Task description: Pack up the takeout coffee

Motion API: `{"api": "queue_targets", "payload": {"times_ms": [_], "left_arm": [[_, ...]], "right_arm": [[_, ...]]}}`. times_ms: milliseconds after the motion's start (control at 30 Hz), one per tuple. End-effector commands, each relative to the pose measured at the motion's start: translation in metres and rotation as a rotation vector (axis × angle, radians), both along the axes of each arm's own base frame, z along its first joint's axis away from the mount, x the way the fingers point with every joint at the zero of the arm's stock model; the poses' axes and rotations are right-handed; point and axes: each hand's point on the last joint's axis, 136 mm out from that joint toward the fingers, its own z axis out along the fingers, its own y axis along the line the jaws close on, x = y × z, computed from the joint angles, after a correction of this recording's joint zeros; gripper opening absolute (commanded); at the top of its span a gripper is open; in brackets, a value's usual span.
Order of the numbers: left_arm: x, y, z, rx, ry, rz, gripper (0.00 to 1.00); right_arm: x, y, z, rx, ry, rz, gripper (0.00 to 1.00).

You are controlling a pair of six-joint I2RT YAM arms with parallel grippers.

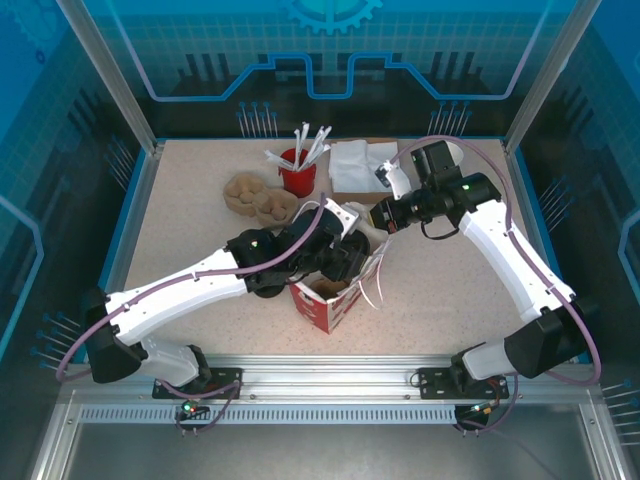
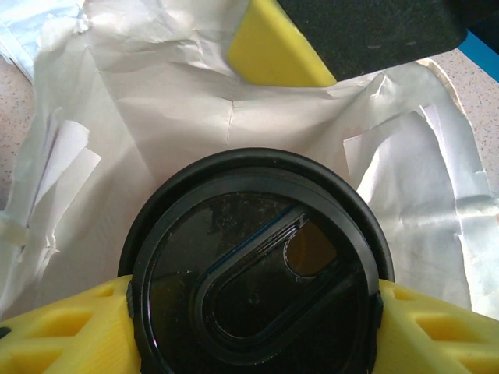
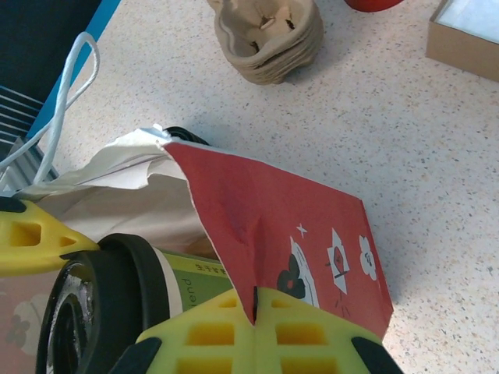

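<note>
The left claw (image 2: 253,343) is clamped on the coffee cup (image 2: 257,273) at the open mouth of the bag (image 2: 179,125), whose rim the right claw (image 3: 253,331) pinches. The cup should descend upright and centred, released only at the bottom.

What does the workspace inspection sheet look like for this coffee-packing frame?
Surface: speckled table, no spills seen.
Job's things: takeout coffee, lidded, at the paper bag mouth.
Clutter: red cup of stirrers, pulp carriers, napkin box, far side.
End effectors: left end effector shut on the takeout coffee; right end effector pinching the paper bag wall.
Cables: purple cable along each arm, no snag seen.
Surroundings: blue enclosure panels; nothing seen loose.
</note>
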Motion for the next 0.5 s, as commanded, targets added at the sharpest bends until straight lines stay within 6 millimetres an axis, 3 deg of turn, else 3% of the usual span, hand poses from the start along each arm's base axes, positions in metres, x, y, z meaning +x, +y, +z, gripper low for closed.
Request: {"api": "queue_targets", "payload": {"times_ms": [0, 467], "left_arm": [[-0.001, 0.006, 0.002, 0.034, -0.046, 0.016, 0.62], [0.006, 0.005, -0.014, 0.129, -0.126, 0.072, 0.61]], "right_arm": [[-0.006, 0.010, 0.024, 0.040, -0.056, 0.068, 0.00], [-0.022, 0.014, 0.034, 0.064, -0.077, 0.139, 0.00]]}}
